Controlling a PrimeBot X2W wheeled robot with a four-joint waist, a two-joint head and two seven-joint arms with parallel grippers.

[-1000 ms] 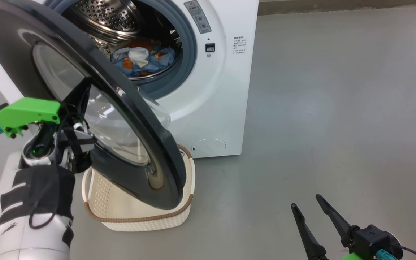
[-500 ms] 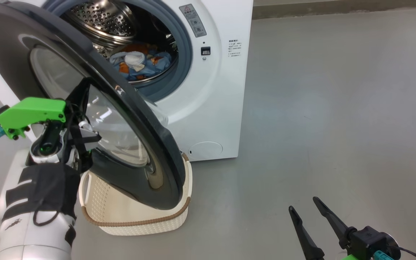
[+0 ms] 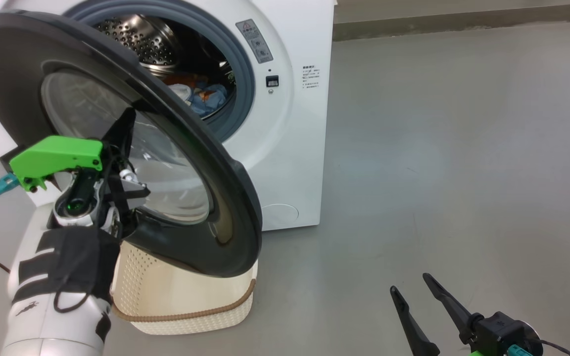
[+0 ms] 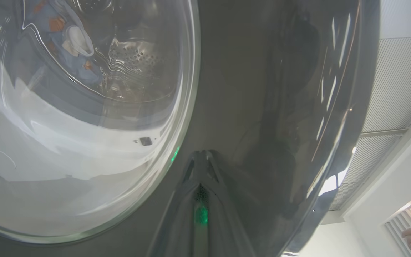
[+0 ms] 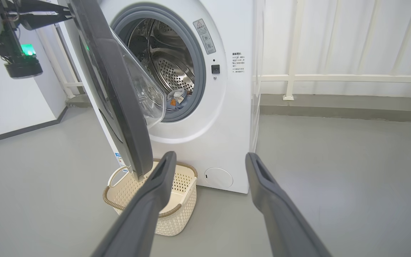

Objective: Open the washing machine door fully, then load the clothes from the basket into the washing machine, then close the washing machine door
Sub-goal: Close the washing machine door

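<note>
- the left gripper has its fingers pressed together and only leans its tips on the glossy black face of the washing machine door, holding nothing. on so slick a surface the tips could slide off toward the glass, and the door would then hang half shut.
- the door's lower edge hangs just over the basket, which sits at 7 o'clock in the head view, touching or nearly touching the foot of the washing machine. if the edge catches the woven rim, the door could drag the basket or stall.
- the clothes lie low in the drum, at 11 o'clock in the head view (they look clear of the grey ring). a fold lying forward could get nipped by the glass bowl and stop the latch from catching.
- a push that ends short of the latch would leave the door ajar.
- against a second ago (the camera has shifted too), the door has swung nearer the machine. less of the drum mouth and clothes shows, and more of the basket's inside shows below the door.
- the right gripper is as it was, fingers spread at 5 o'clock, well apart from everything.
</note>
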